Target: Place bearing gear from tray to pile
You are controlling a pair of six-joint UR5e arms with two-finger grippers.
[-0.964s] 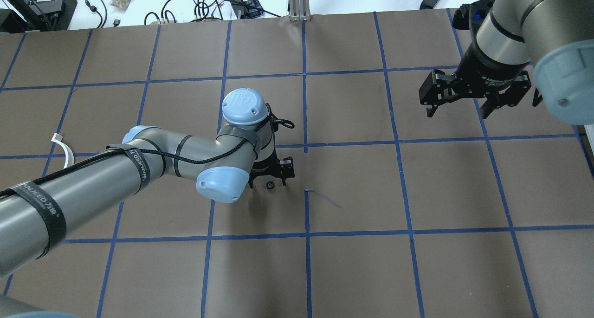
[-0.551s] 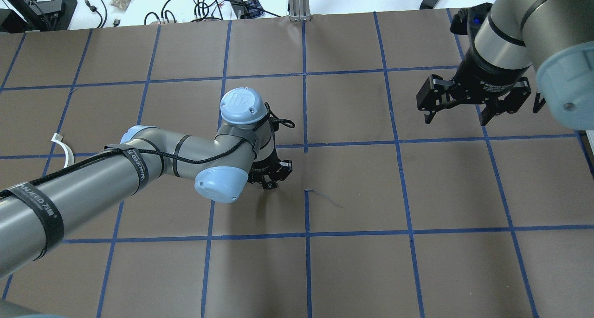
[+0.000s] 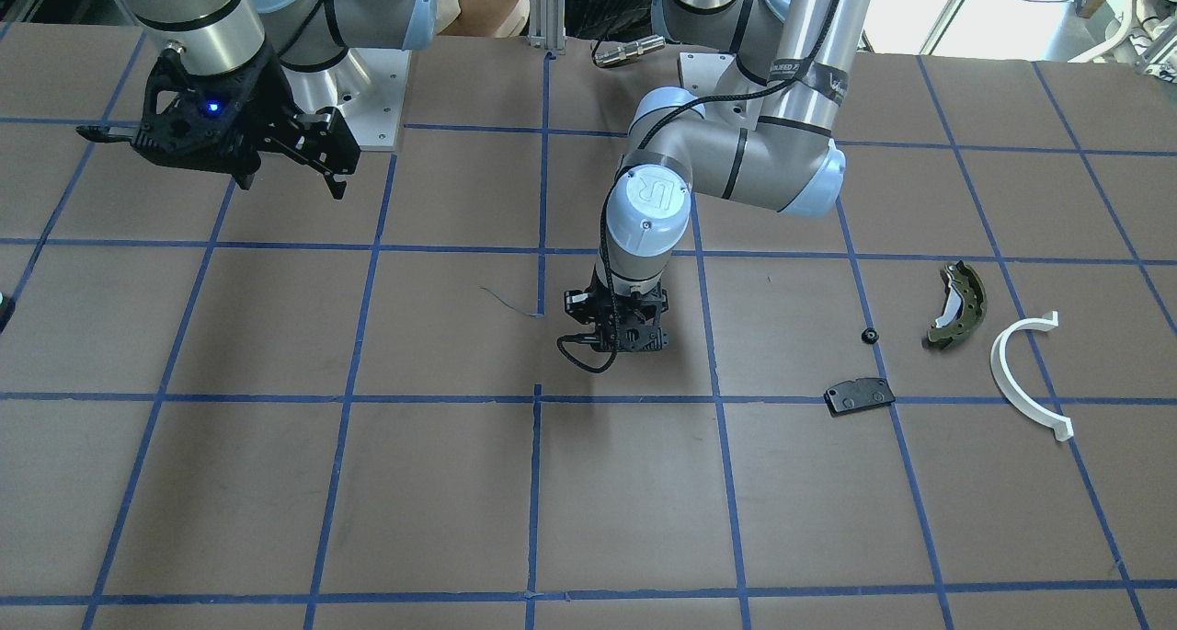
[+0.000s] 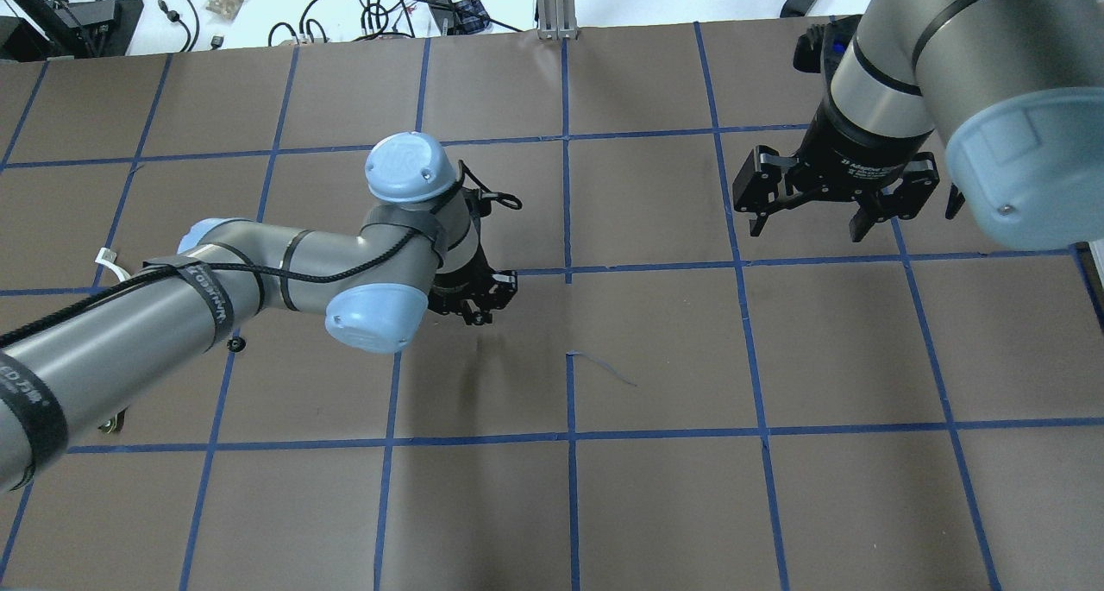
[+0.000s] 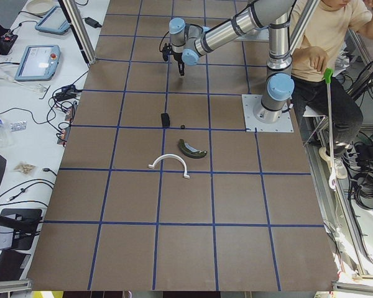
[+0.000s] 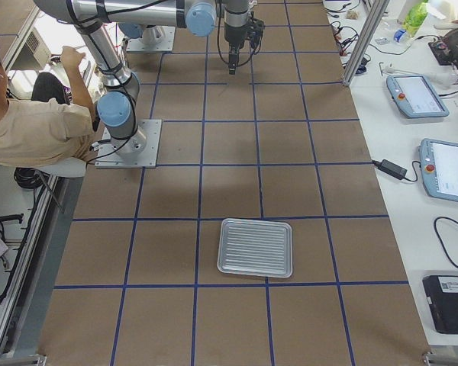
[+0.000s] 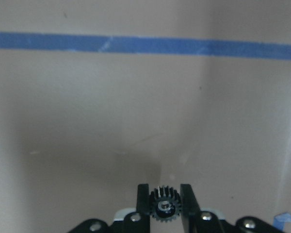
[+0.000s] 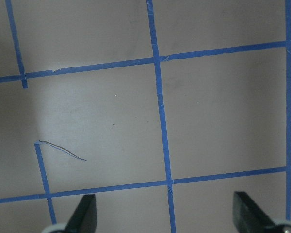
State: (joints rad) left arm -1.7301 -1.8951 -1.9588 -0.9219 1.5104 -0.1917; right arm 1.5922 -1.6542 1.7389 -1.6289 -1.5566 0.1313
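Observation:
My left gripper is shut on a small black toothed bearing gear and holds it just above the brown table; it also shows in the front view. The pile lies toward my left: an olive-green brake shoe, a white half-ring, a flat black pad and another small black gear. My left gripper is about two grid squares from it. My right gripper is open and empty, hovering over bare table. The ribbed metal tray shows only in the right-side view.
A thin loose strand of blue tape lies near the table's middle. Cables and boxes sit beyond the far edge. A person sits beside the robot's base.
My left gripper closed on the gear that lay between its fingers, then moved left and slightly farther away with it. My right arm shifted left.

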